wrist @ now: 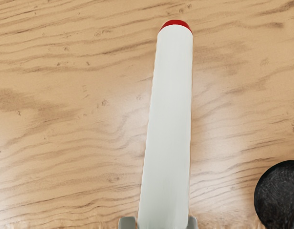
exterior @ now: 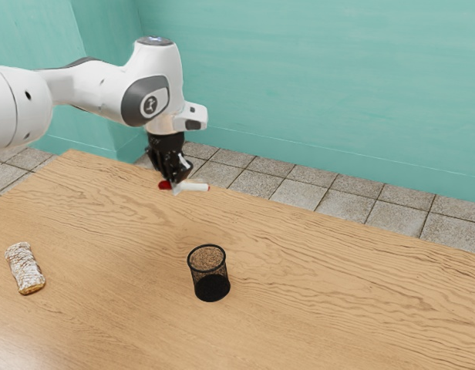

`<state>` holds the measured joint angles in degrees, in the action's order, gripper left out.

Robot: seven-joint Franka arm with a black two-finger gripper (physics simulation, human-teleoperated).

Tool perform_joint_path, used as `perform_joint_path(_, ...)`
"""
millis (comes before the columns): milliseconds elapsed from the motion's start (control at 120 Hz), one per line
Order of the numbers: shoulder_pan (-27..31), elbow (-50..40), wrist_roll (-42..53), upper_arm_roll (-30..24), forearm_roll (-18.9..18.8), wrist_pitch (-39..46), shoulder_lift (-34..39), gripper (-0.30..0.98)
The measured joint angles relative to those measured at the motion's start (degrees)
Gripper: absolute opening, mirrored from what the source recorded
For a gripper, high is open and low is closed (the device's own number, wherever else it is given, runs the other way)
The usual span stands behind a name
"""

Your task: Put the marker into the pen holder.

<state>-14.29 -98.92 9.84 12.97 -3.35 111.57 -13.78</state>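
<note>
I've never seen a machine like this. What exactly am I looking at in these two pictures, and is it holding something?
The machine is a white jointed robot arm, ending in a black gripper. The exterior view is taken from the arm's side; the wrist view comes from a camera on the arm's hand, looking past what it holds.

That is a white marker with red ends, gripped from two sides and lying roughly level.

On the wooden table stands a black mesh pen holder, upright. Toward the exterior view's left lies a pale, crusty-looking roll, perhaps some pastry.
</note>
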Motion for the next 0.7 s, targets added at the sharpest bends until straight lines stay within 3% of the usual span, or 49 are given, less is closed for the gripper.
perform_joint_path(325,-5.94,4.67,-0.22,-0.1,2.78,-24.96,0.0,-0.1)
perform_joint_path(700,-8.99,5.34,-2.04,-0.11,4.16,-36.8,-1.98,-0.1)
